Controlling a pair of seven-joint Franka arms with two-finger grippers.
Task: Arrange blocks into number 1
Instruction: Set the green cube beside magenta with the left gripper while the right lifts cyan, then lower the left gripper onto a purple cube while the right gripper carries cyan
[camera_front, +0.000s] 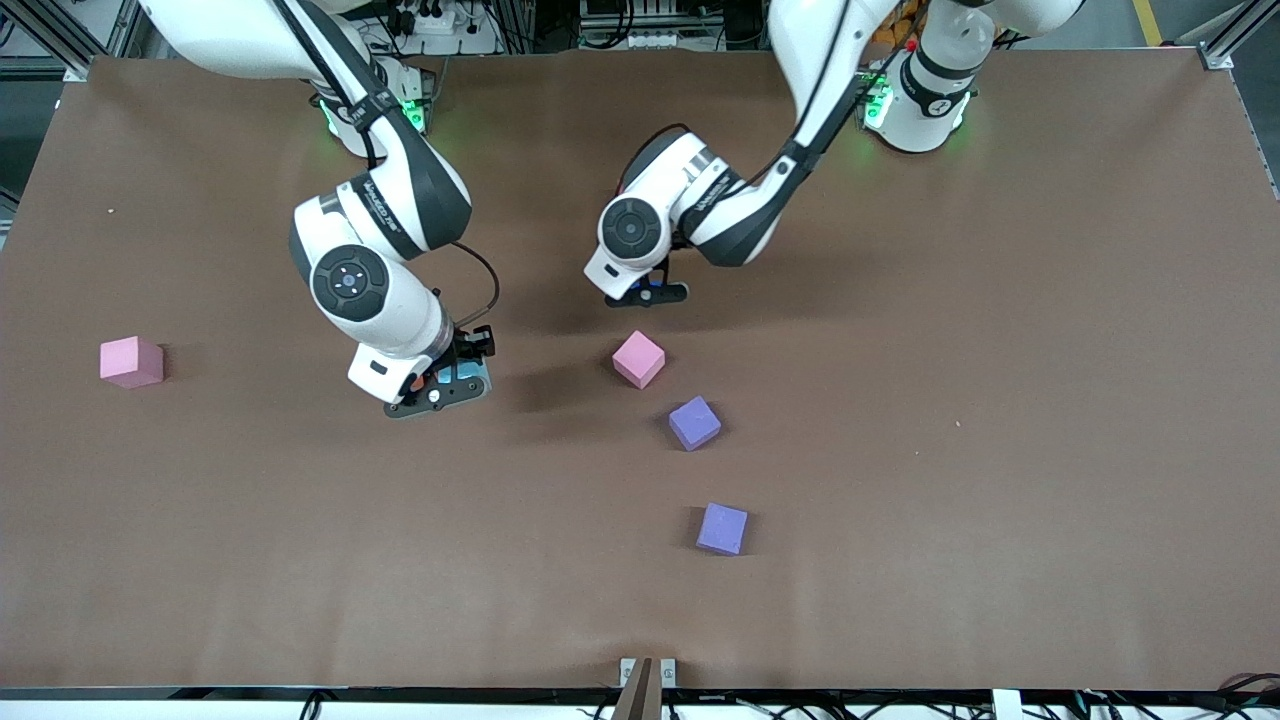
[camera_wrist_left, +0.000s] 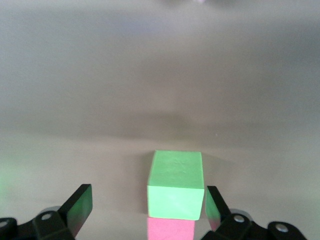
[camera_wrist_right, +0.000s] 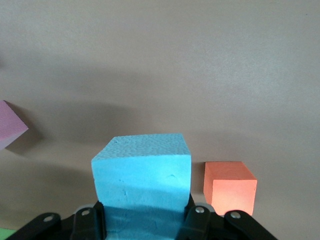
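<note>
The right gripper is clamping a light blue block above the table. The left gripper is hanging spread wide above a green block, at 12 o'clock of the pink block.

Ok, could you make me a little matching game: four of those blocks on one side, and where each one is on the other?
1 light blue block
2 green block
3 orange block
4 pink block

a below the open left pincer's fingers
b gripped by the right pincer
c on the table beside the light blue block
d alone toward the right arm's end

Pairs: 1-b, 2-a, 3-c, 4-d
</note>
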